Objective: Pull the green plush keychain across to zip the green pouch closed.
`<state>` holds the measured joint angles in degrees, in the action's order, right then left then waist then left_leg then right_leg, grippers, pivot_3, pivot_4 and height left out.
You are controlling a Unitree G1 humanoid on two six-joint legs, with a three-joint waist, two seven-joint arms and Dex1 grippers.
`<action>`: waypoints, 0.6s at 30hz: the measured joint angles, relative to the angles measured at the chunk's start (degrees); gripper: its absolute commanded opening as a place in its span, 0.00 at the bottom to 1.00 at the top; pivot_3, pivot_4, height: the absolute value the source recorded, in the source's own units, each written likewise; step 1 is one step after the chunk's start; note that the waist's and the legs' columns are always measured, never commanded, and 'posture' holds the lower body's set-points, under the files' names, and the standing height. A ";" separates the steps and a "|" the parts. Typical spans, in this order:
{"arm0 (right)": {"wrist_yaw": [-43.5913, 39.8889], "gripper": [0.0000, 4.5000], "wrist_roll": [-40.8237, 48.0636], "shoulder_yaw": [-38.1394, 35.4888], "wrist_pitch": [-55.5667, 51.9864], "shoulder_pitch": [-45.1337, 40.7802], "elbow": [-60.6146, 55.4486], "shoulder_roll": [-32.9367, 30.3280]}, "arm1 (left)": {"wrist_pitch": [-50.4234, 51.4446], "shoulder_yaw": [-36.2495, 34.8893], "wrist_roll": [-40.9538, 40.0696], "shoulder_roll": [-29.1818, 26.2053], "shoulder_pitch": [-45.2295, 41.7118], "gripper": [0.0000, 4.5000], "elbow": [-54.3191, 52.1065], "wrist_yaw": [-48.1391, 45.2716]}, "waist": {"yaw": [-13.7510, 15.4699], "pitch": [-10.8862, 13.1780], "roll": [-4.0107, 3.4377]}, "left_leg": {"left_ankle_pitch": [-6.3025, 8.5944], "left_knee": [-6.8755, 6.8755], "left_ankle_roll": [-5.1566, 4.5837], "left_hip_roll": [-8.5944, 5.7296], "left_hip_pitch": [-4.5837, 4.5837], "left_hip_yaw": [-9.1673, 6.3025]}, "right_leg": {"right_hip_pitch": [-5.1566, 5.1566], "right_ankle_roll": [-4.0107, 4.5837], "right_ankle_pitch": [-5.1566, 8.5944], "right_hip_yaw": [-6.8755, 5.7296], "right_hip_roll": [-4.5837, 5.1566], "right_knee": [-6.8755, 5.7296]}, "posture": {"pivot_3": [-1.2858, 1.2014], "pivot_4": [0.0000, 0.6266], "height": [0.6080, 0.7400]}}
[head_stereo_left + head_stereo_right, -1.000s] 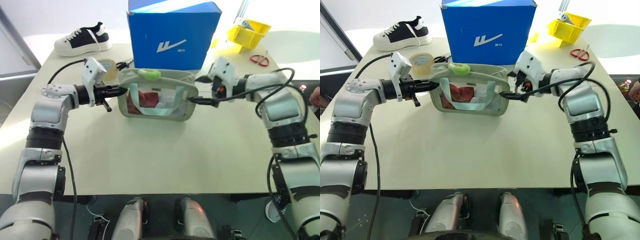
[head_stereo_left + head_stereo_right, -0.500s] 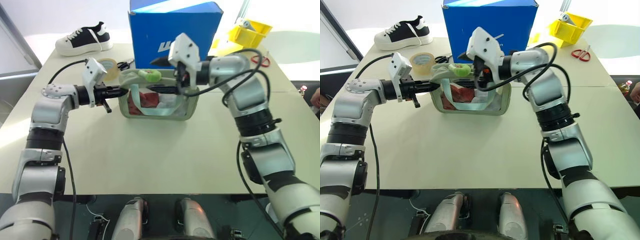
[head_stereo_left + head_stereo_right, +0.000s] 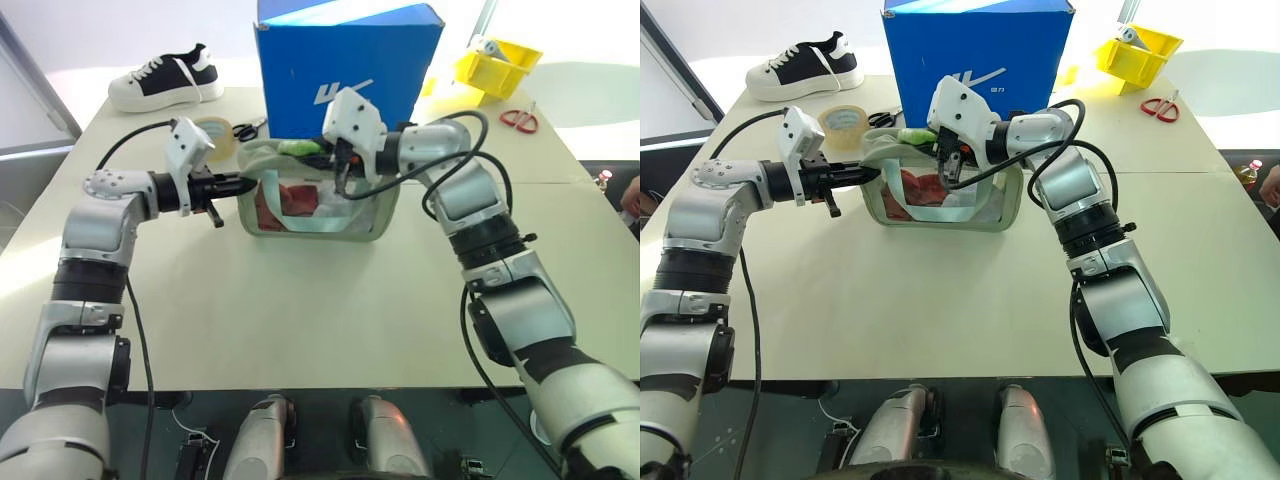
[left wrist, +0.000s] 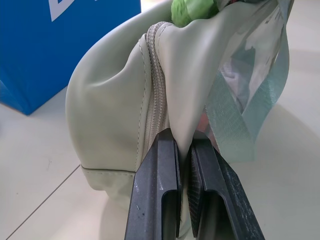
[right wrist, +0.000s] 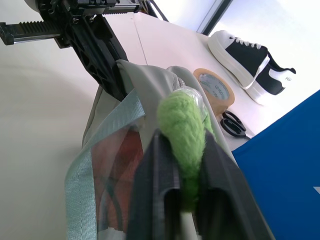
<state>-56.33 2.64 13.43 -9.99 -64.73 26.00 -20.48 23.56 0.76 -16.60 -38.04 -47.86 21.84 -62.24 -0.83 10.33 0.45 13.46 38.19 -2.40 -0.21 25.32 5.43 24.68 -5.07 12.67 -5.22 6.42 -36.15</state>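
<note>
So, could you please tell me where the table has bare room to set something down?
The table is bare in front of the green pouch, toward the robot. Behind it is crowded: blue box, tape roll, black scissors, shoe, yellow bin and red scissors.

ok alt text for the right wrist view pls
The right gripper is shut on the green plush keychain atop the green pouch, whose far end the left gripper pinches. Behind lie tape, scissors and a shoe.
</note>
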 measured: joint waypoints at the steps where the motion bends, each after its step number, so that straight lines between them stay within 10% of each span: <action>1: 0.11 0.01 0.64 -0.79 -1.34 0.00 -0.24 -0.15 | 0.00 0.00 0.00 0.04 0.00 0.00 -0.01 0.04 | 0.03 0.00 0.00 | 0.00 0.00 0.00 0.00 0.00 0.00 | 0.00 0.00 0.00 0.00 0.00 0.00 | 0.52 0.24 1.00; 18: 6.19 0.01 4.28 -12.32 -13.02 12.06 -9.05 -18.26 | -0.43 0.12 0.09 0.73 -0.29 0.00 0.58 -0.05 | 0.06 0.00 0.00 | 0.14 -0.01 -0.22 0.02 -0.02 0.01 | 0.00 0.00 0.00 0.00 0.13 0.03 | 0.52 0.24 1.00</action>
<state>-50.14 6.92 1.12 -23.01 -52.67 16.94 -38.74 23.14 0.88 -16.51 -37.31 -48.15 22.41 -62.28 -0.76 10.34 0.44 13.60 38.18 -2.63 -0.18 25.31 5.44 24.68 -5.07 12.67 -5.22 6.54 -36.12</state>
